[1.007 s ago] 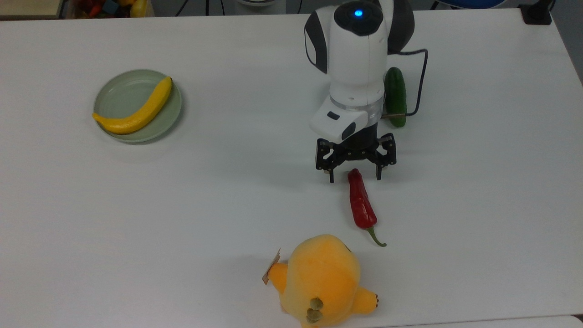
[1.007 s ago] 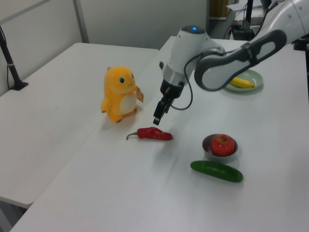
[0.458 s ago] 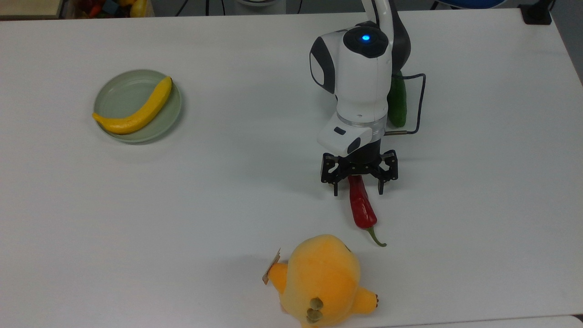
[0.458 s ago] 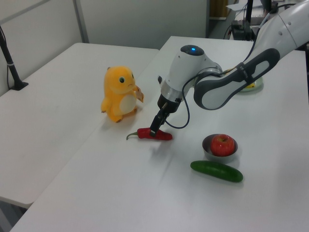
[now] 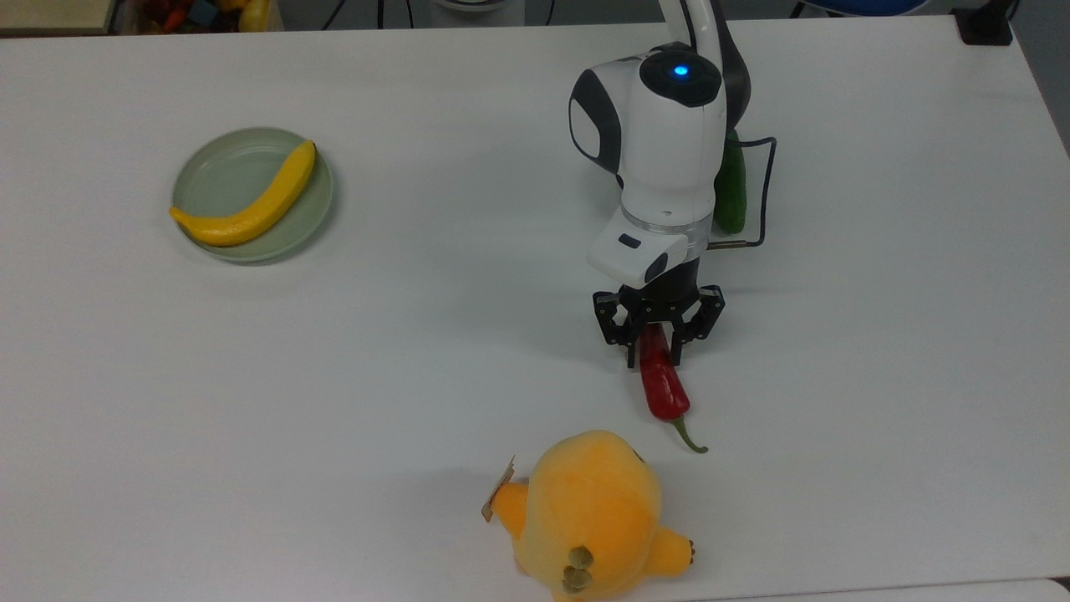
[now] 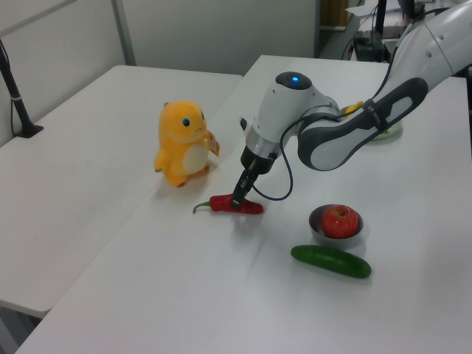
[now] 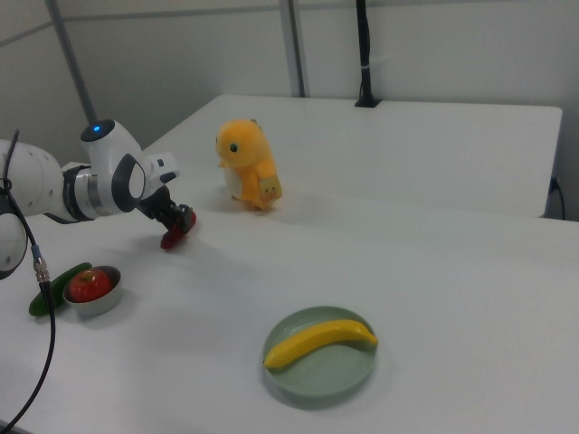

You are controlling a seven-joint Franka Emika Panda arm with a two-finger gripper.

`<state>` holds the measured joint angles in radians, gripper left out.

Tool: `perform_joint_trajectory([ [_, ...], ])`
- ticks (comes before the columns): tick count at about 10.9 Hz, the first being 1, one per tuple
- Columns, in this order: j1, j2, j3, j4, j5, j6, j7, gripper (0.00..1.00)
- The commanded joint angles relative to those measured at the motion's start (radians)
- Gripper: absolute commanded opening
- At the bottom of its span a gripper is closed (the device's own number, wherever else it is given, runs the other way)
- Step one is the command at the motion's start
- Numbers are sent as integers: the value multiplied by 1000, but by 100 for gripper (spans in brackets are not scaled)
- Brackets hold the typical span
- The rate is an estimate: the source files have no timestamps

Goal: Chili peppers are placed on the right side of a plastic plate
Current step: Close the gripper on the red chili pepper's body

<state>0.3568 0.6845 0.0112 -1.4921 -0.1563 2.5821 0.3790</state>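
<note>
Top view: the gripper (image 5: 652, 355) is down at the table, its two black fingers drawn in close on either side of the chili pepper (image 5: 663, 386), pinching the end away from the stem. The pepper lies flat on the white table (image 5: 418, 376), with its thin green stem pointing toward the yellow plush toy (image 5: 589, 514) just beyond it. In the left view the fingers (image 6: 239, 199) come down onto the pepper (image 6: 236, 204) near its middle, and the pepper rests on the tabletop.

The plastic plate (image 5: 213, 176) sits well apart, toward the top view's left, with a banana (image 5: 251, 201) lying across it. In the right view the plate (image 7: 312, 375) is in the foreground, far from the gripper (image 7: 176, 220). A cucumber (image 6: 330, 261) lies just beside a small grey bowl (image 6: 338, 234) holding a red apple (image 6: 340, 220).
</note>
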Motion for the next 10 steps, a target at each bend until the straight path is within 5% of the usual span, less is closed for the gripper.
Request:
perform_joint_trajectory([
  [1, 4, 9, 0, 12, -28, 12, 26, 7],
  [5, -2, -5, 0, 9, -20, 9, 28, 2],
  [10, -41, -207, 0, -126, -12, -13, 25, 2],
])
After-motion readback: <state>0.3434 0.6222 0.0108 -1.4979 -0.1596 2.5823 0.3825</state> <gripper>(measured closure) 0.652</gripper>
